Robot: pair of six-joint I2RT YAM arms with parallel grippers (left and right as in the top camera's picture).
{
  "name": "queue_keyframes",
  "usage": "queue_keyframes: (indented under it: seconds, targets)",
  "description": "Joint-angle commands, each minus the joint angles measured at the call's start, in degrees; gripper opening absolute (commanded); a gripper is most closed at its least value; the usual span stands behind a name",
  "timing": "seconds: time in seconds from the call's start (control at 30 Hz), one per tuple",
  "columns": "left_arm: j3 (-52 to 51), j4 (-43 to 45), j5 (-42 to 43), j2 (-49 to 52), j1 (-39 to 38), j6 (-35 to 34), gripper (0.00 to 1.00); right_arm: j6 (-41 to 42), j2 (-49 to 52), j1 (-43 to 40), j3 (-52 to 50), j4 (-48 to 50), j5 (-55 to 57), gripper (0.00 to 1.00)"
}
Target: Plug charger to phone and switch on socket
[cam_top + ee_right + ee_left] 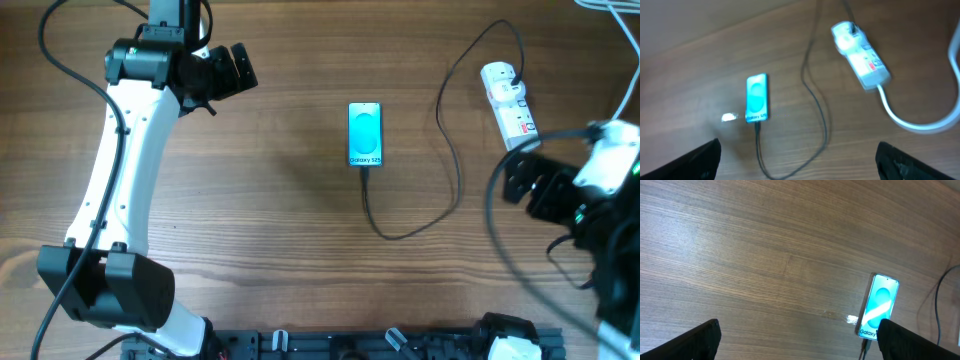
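Observation:
The phone point(365, 135) lies flat mid-table with its cyan screen up; it also shows in the left wrist view point(878, 306) and the right wrist view point(757, 97). The charger's thin black cable point(452, 190) runs from the phone's near end, where its tip sits at the port, in a loop to its white plug in the socket point(508, 104), a white power strip at the far right point(861, 56). My left gripper point(240, 68) is open and empty at the far left, well away from the phone. My right gripper point(522, 180) is open and empty just in front of the socket.
The socket's thick white cord point(910, 119) curves off to the right. The robots' own black cables point(497, 215) hang by the right arm. A dark rail point(340, 345) runs along the table's near edge.

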Motion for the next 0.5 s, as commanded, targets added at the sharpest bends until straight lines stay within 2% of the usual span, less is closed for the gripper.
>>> queue_keyframes:
  seconds: [0.0, 0.2, 0.33, 0.47]
  targets:
    - [-0.11, -0.02, -0.76, 0.35, 0.07, 0.90, 1.00, -6.54, -9.46, 4.92, -11.04, 9.33, -2.67, 1.00]
    - [-0.11, -0.02, -0.76, 0.35, 0.07, 0.87, 1.00, -8.00, -28.13, 8.28, -36.35, 34.16, -4.00, 1.00]
    - [-0.11, -0.02, -0.76, 0.35, 0.07, 0.90, 1.00, -18.08, -37.68, 8.28, -49.29, 46.03, -10.21, 1.00]
    - [-0.11, -0.02, -0.76, 0.35, 0.07, 0.90, 1.00, -13.11, -43.06, 8.28, -57.05, 52.61, -4.09, 1.00]
